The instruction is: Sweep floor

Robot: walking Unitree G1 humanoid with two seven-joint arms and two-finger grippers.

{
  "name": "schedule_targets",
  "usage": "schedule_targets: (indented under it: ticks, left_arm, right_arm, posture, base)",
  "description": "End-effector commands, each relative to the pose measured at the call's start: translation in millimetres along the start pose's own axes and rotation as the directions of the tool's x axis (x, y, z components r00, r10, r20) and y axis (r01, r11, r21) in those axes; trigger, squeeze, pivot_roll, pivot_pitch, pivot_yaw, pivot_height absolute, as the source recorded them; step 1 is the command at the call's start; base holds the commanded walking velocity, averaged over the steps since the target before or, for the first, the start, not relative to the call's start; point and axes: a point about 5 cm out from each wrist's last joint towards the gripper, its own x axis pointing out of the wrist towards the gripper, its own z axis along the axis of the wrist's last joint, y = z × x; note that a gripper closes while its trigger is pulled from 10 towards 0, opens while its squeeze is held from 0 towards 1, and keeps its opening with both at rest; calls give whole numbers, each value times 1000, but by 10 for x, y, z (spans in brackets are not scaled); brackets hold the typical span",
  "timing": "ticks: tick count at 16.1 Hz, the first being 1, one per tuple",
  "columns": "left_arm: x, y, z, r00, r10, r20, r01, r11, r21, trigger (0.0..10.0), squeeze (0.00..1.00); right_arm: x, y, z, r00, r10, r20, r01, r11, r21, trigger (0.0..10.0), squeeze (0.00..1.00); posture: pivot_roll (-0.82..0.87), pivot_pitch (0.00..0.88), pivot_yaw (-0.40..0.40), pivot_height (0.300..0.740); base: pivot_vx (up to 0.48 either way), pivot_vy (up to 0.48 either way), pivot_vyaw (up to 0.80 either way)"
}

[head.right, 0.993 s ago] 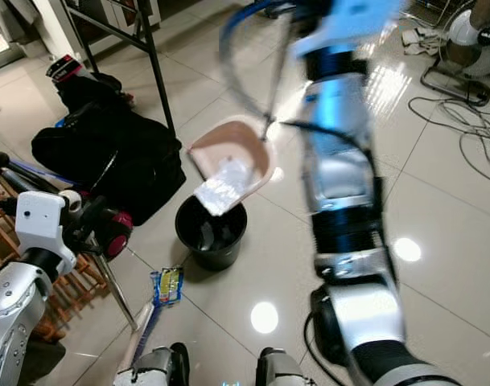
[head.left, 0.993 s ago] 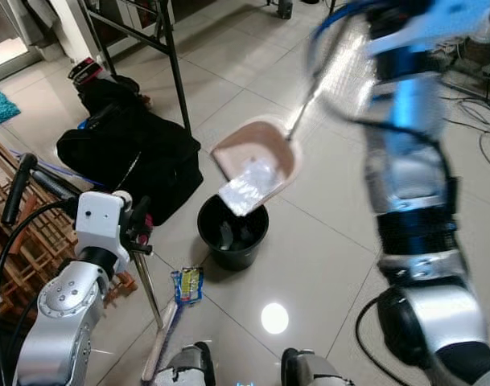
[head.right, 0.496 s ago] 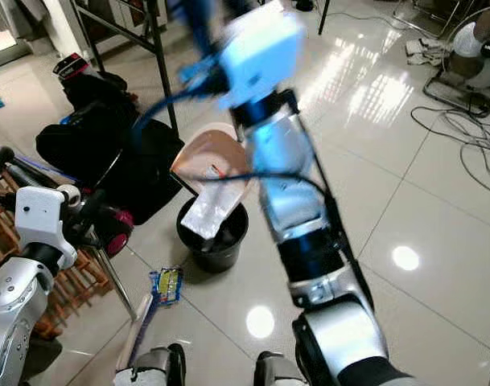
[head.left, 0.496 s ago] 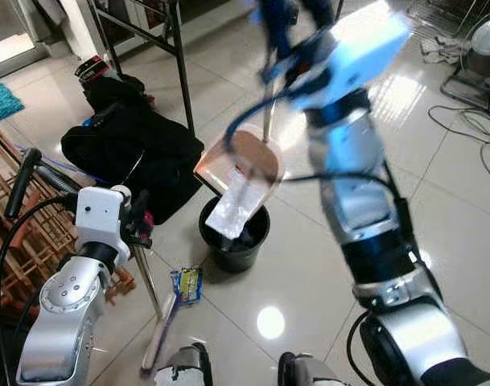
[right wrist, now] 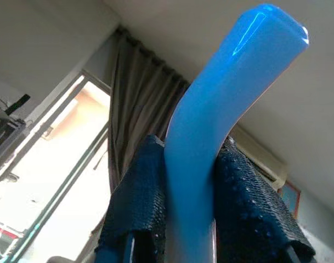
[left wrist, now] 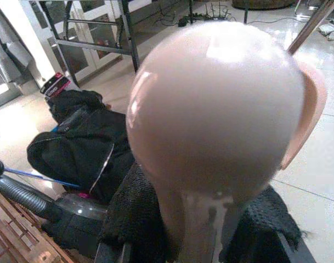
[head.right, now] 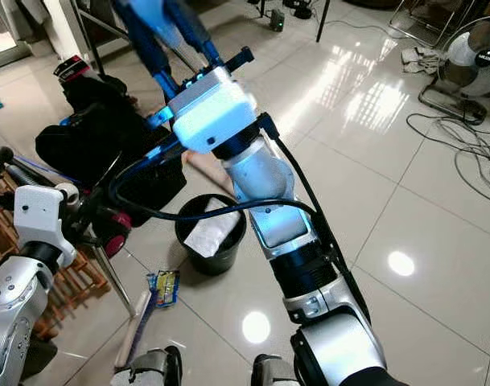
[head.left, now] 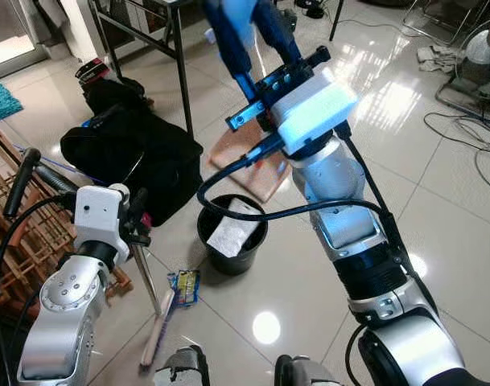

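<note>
Right gripper (right wrist: 190, 241) is clamped on the blue dustpan handle (right wrist: 221, 104), raised high, the pink plastic dustpan (head.left: 249, 161) tipped beside the round black bin (head.left: 232, 233), silver wrapper (head.left: 235, 232) inside. Left gripper (left wrist: 194, 241) grips the pink-knobbed broom (head.left: 154, 326), standing on the glossy tiled floor (head.left: 438, 209) near the bin.

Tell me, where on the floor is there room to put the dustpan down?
Open tile lies on the robot's right of the black bin, up to the cables. It is crowded on its left: black bag, wooden rack, broom head and snack wrapper.
</note>
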Motion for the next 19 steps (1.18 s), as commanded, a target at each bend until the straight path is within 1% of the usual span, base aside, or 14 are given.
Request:
schedule_targets:
  ticks: [1, 2, 4, 6, 7, 8, 9, 10, 12, 14, 15, 16, 17, 19]
  left_arm:
    - [12, 19, 39, 1000, 18, 22, -18, 1000, 5, 10000, 0]
    - [15, 18, 39, 1000, 18, 22, -18, 1000, 5, 10000, 0]
    - [39, 5, 32, 1000, 18, 23, -18, 1000, 2, 10000, 0]
    - [57, -6, 29, 1000, 17, 25, -17, 1000, 4, 10000, 0]
    - [70, -7, 35, 999, 15, 28, -15, 1000, 11, 10000, 0]
    - [100, 2, 85, 998, 12, 55, -13, 1000, 19, 10000, 0]
    - [150, 14, 156, 996, 10, 86, -14, 999, 40, 10000, 0]
    - [168, 23, 185, 995, 11, 97, -16, 999, 52, 10000, 0]
    - [232, 65, 355, 989, -1, 147, -14, 995, 100, 10000, 0]
    - [253, 72, 469, 983, -17, 184, -3, 994, 112, 10000, 0]
    - [252, 59, 499, 980, -33, 196, 8, 992, 125, 10000, 0]
    - [252, 46, 511, 978, -41, 203, 15, 991, 130, 10000, 0]
    - [257, 6, 516, 977, -58, 207, 31, 991, 127, 10000, 0]
    - [267, -47, 475, 978, -74, 193, 51, 992, 118, 10000, 0]
  right_arm:
    - [110, -48, 112, 996, 3, 90, 2, 999, -51, 10000, 0]
    - [118, -64, 109, 996, -1, 93, 6, 998, -60, 10000, 0]
    - [136, -190, 90, 996, -1, 91, 13, 992, -127, 10000, 0]
    - [105, -339, 64, 998, -26, 53, 35, 982, -183, 10000, 0]
    - [56, -439, 27, 999, -47, 0, 46, 974, -221, 10000, 0]
    - [-72, -588, -25, 992, -91, -82, 68, 965, -252, 10000, 0]
    - [-277, -776, -76, 969, -166, -182, 109, 950, -291, 10000, 0]
    - [-352, -840, -86, 957, -198, -212, 129, 945, -300, 10000, 0]
    - [-761, -1131, -135, 861, -365, -355, 223, 896, -383, 10000, 0]
    - [-1130, -1316, -121, 739, -517, -432, 313, 831, -460, 10000, 0]
    - [-1271, -1366, -103, 694, -562, -450, 325, 803, -500, 10000, 0]
    - [-1324, -1384, -93, 676, -577, -459, 323, 791, -519, 10000, 0]
    - [-1443, -1395, -68, 637, -609, -472, 351, 775, -526, 10000, 0]
    - [-1596, -1354, -61, 561, -655, -506, 457, 755, -471, 10000, 0]
  posture:
    - [35, 121, -13, 740]
    - [33, 119, -13, 740]
    - [27, 114, -14, 740]
    - [24, 107, -15, 740]
    - [22, 103, -15, 740]
    - [17, 100, -13, 740]
    - [5, 95, -8, 740]
    - [5, 95, -8, 740]
    - [-1, 95, -6, 740]
    - [1, 100, -2, 740]
    - [1, 100, -2, 740]
    - [1, 100, 1, 740]
    - [0, 103, 7, 740]
    - [-6, 105, 14, 740]
  base:
    - [0, 0, 0]
    - [0, 0, 0]
    - [0, 0, 0]
    - [0, 0, 0]
    - [0, 0, 0]
    - [0, 0, 0]
    - [0, 0, 0]
    - [0, 0, 0]
    - [0, 0, 0]
    - [0, 0, 0]
    - [0, 0, 0]
    - [0, 0, 0]
    - [0, 0, 0]
    - [0, 0, 0]
